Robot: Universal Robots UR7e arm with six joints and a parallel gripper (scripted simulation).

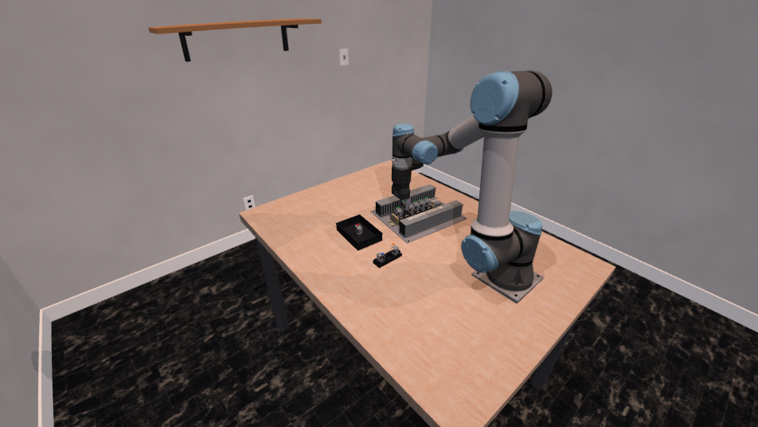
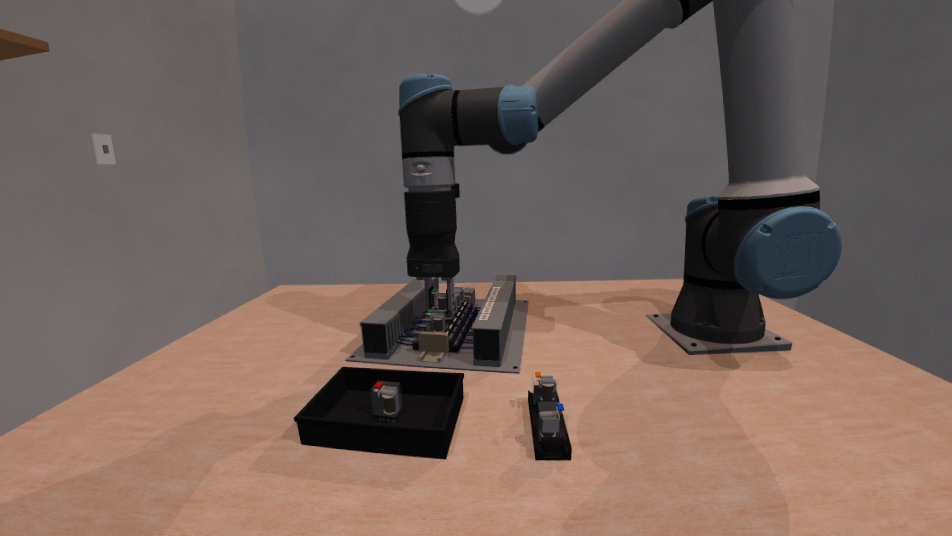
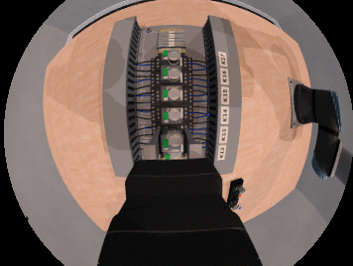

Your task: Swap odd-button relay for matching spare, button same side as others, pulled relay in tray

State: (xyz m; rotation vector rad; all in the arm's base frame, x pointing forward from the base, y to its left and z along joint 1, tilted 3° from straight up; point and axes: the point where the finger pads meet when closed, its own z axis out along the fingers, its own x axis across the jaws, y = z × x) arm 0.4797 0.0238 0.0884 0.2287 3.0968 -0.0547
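Observation:
My gripper (image 1: 404, 201) (image 2: 440, 292) points straight down over the near-middle of the relay row on the grey panel (image 1: 389, 219) (image 2: 509, 366). It is shut on a spare relay with a green button (image 2: 437, 297) (image 3: 173, 145), held down at the level of the row between the two grey ducts. I cannot tell how deep it sits. The other relays in the row (image 3: 172, 95) show green buttons. A relay with a red button (image 1: 359, 229) (image 2: 385, 398) lies in the black tray (image 1: 345, 228) (image 2: 333, 436).
A small black spare holder (image 1: 387, 259) (image 2: 551, 446) right of the tray carries an orange-button relay (image 2: 545, 383) and a blue-button relay (image 2: 550, 417). The robot base (image 1: 506, 284) (image 2: 719, 332) stands to the right of the panel. The tall ducts (image 2: 496, 319) flank the row.

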